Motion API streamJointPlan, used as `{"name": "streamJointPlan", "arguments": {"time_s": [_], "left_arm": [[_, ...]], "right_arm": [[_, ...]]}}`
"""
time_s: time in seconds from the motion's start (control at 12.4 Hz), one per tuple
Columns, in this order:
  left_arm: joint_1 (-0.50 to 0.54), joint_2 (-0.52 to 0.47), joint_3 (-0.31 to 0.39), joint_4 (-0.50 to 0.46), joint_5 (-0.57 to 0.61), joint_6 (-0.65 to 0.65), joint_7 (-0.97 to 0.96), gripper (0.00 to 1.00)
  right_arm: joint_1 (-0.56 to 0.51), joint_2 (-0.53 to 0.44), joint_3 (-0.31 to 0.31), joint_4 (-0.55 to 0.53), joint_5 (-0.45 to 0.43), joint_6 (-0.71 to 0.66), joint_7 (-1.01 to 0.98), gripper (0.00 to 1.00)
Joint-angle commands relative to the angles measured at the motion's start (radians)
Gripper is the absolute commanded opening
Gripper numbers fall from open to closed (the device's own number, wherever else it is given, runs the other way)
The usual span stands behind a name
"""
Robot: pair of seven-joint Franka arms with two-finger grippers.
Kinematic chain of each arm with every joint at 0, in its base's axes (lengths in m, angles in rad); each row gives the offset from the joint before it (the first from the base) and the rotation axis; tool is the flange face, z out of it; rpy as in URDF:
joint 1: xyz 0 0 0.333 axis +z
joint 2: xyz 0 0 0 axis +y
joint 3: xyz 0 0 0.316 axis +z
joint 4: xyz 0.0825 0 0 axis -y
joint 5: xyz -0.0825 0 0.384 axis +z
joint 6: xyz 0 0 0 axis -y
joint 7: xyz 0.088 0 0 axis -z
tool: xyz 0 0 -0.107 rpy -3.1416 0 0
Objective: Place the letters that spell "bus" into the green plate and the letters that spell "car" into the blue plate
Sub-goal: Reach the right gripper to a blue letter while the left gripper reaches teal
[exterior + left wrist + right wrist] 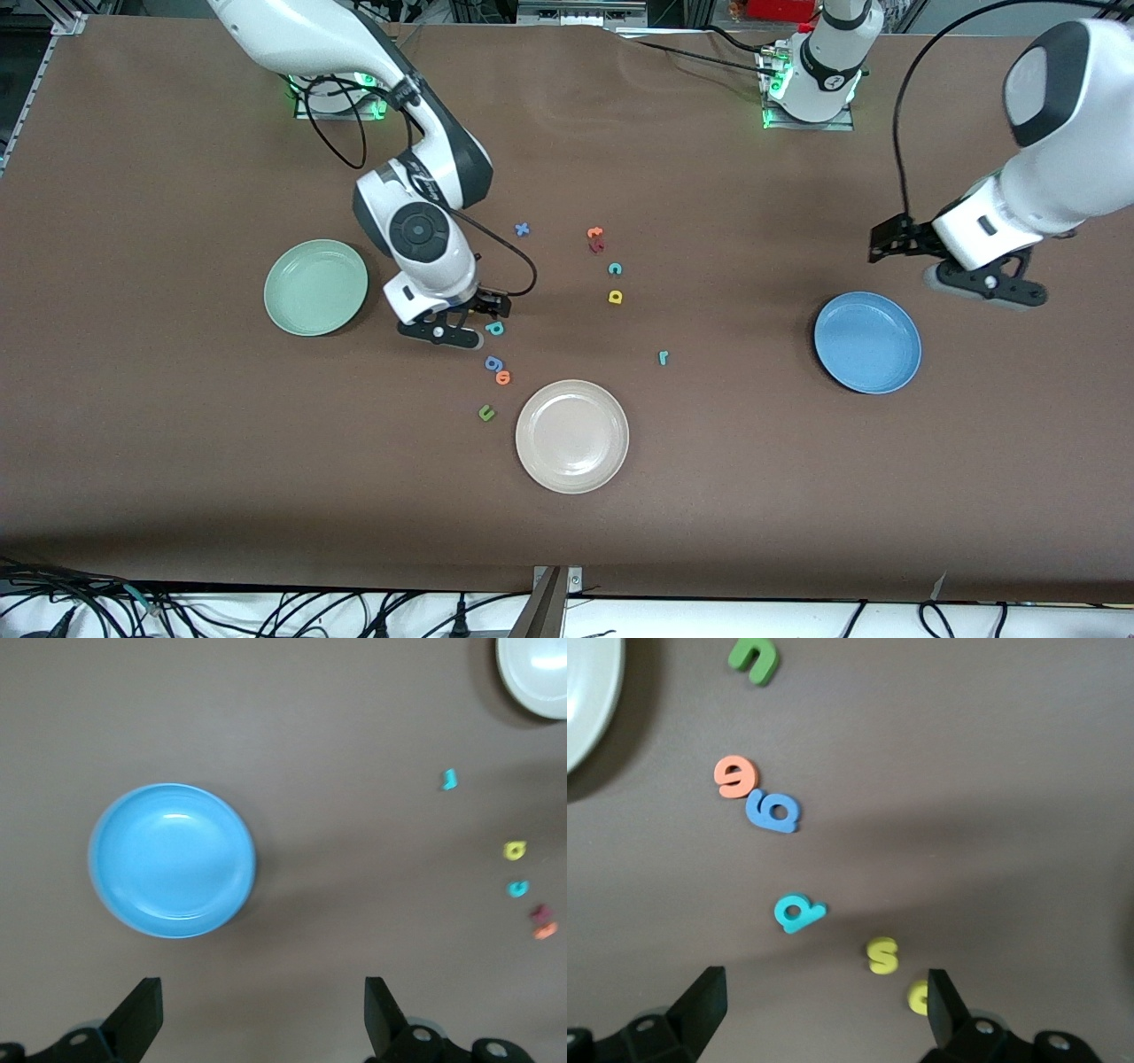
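From the front we see the green plate (315,287) and blue plate (867,342) both bare; the teal b (495,329) lies at four o'clock of the right tool (440,330). The right wrist view adds a yellow s (882,955) hidden in front, its fingers apart, gripping nothing. The left tool (257,1023) hangs spread above the counter (337,718) by the blue plate.

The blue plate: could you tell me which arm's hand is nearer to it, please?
Left. The left hand hovers open just beside the blue plate; the right hand hangs open over the letters near the green plate.
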State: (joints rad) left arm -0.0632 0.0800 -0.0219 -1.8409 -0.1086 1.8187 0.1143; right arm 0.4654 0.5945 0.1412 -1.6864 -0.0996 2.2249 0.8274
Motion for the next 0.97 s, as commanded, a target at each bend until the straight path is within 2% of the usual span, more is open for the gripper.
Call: {"name": "streamJointPlan", "arguments": {"time_s": [0.0,0.16,0.32,0.4,0.48,0.73,0.89], "left_arm": [[-0.049,0.067,0.007,0.006,-0.037,0.063,-0.083,1.00],[-0.104,0.134,0.007,0.005,-0.039,0.128,-0.207,1.00],[-0.151,0.185,0.005,0.003,-0.039,0.194,-0.283,1.00],[-0.168,0.208,0.005,0.005,-0.039,0.217,-0.310,1.00],[-0.182,0.236,0.005,0.008,-0.039,0.246,-0.323,1.00],[-0.220,0.316,0.005,0.012,-0.040,0.352,-0.413,1.00],[-0.263,0.365,0.005,0.018,-0.039,0.419,-0.517,1.00]], "right_arm": [[0.018,0.050,-0.009,0.013,-0.061,0.076,0.053,1.00],[0.018,0.073,-0.009,0.013,-0.061,0.120,0.055,0.99],[0.024,0.080,-0.009,0.014,-0.061,0.124,0.055,0.90],[0.024,0.083,-0.009,0.013,-0.063,0.133,0.055,0.79],[0.024,0.091,-0.009,0.013,-0.064,0.139,0.055,0.73],[0.027,0.117,-0.009,0.011,-0.064,0.185,0.055,0.66],[0.032,0.126,-0.009,0.010,-0.064,0.187,0.055,0.65]]}}
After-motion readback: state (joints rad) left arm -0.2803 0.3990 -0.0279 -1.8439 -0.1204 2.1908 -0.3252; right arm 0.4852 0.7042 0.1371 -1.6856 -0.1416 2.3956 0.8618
